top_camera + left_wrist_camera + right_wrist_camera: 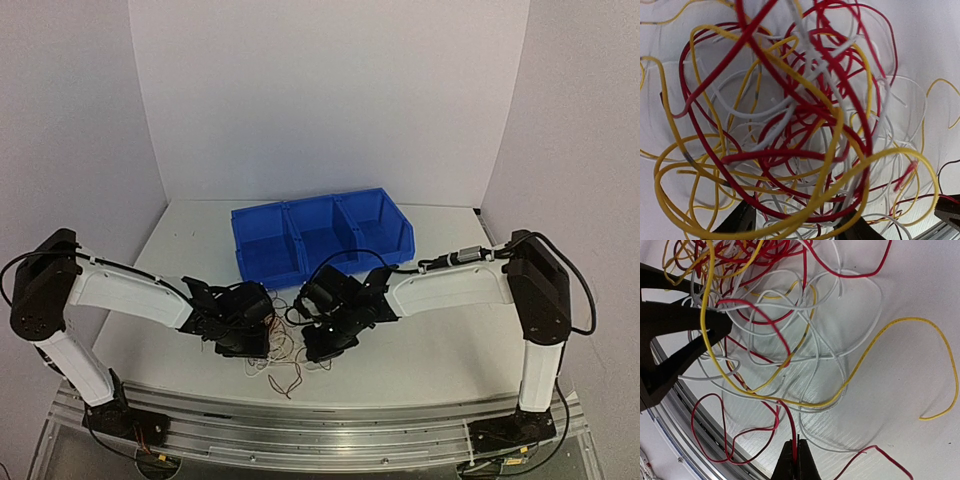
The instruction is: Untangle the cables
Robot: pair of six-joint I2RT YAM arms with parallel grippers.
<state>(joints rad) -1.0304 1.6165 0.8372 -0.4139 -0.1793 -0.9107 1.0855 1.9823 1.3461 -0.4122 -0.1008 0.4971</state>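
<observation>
The cables (pixel 278 352) are a tangle of thin white, dark red and yellow wires on the table near its front edge, between my two grippers. In the left wrist view the tangle (pixel 790 125) fills the frame. My left gripper (pixel 800 227) is open, its dark fingers (pixel 742 222) wide apart with loops of the tangle between them. My right gripper (pixel 796 460) is shut on a dark red cable (pixel 790 422) that runs up into the tangle (pixel 765 315). From above, the left gripper (pixel 250 335) and right gripper (pixel 322 343) are close together over the pile.
A blue bin (pixel 322 236) with three compartments stands behind the grippers at mid table. A metal rail (pixel 320 420) runs along the table's front edge, also in the right wrist view (pixel 685 425). The left gripper's dark body (pixel 670 340) lies beside the tangle.
</observation>
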